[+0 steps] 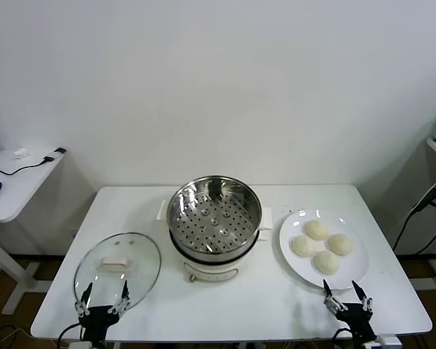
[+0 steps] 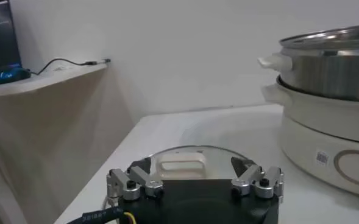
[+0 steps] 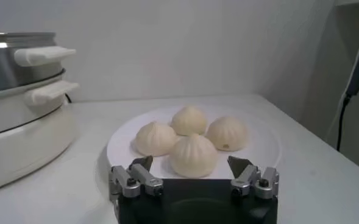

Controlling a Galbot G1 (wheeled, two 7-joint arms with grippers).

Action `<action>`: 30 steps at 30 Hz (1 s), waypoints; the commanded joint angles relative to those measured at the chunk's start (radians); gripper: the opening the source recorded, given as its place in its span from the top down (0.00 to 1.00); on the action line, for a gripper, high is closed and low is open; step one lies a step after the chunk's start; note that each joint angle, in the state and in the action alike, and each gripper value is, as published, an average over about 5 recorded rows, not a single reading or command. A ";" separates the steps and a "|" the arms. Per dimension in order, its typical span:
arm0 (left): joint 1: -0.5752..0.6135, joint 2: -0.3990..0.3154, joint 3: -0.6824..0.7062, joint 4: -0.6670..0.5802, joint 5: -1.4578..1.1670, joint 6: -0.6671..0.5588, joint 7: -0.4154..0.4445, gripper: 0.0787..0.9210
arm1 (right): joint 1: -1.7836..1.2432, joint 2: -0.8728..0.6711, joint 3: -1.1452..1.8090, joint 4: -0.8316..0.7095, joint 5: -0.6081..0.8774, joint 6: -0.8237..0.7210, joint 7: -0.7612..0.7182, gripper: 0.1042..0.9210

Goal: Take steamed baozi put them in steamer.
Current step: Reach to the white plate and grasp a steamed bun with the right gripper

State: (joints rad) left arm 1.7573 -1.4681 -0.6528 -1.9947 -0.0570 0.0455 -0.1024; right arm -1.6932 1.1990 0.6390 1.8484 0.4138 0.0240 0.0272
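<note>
Several cream-white steamed baozi lie together on a white plate at the table's right. The steamer, a shiny steel pot on a cream base, stands at the table's middle; its perforated tray holds nothing. My right gripper hovers open at the front edge, just short of the plate. In the right wrist view the nearest baozi sits right ahead of the right gripper. My left gripper is open at the front left, over the near rim of the glass lid.
The glass lid with its white knob lies flat left of the steamer. A side desk with a cable and a blue mouse stands off to the left. Cables hang at the far right.
</note>
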 commanded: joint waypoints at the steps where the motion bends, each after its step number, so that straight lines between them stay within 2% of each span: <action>1: -0.019 0.012 0.002 0.008 -0.012 0.003 0.007 0.12 | 0.056 -0.020 0.033 0.020 -0.041 -0.086 -0.017 0.12; 6: -0.028 0.029 0.007 0.011 -0.022 0.003 0.006 0.12 | 0.227 -0.147 0.083 -0.011 -0.055 -0.179 -0.073 0.12; 9: -0.034 0.037 0.011 0.013 -0.027 0.001 0.006 0.12 | 0.374 -0.271 0.062 -0.084 -0.051 -0.235 -0.148 0.12; 13: -0.037 0.044 0.016 0.013 -0.030 -0.003 0.005 0.12 | 0.594 -0.451 -0.085 -0.204 -0.128 -0.296 -0.243 0.12; 18: -0.034 0.047 0.021 0.009 -0.028 -0.010 0.005 0.12 | 0.905 -0.658 -0.408 -0.303 -0.227 -0.312 -0.504 0.12; 22: -0.029 0.042 0.023 0.002 -0.025 -0.017 0.004 0.12 | 1.219 -0.759 -0.761 -0.406 -0.262 -0.237 -0.754 0.12; 26: -0.020 0.035 0.024 -0.009 -0.021 -0.023 0.003 0.12 | 1.561 -0.821 -1.142 -0.514 -0.337 -0.105 -1.018 0.12; 30: -0.020 0.026 0.023 -0.011 -0.016 -0.028 0.002 0.12 | 1.843 -0.811 -1.486 -0.594 -0.367 -0.026 -1.168 0.12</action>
State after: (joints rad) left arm 1.7362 -1.4333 -0.6290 -2.0000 -0.0770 0.0238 -0.0995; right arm -0.5196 0.5536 -0.1340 1.4539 0.1512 -0.1253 -0.7012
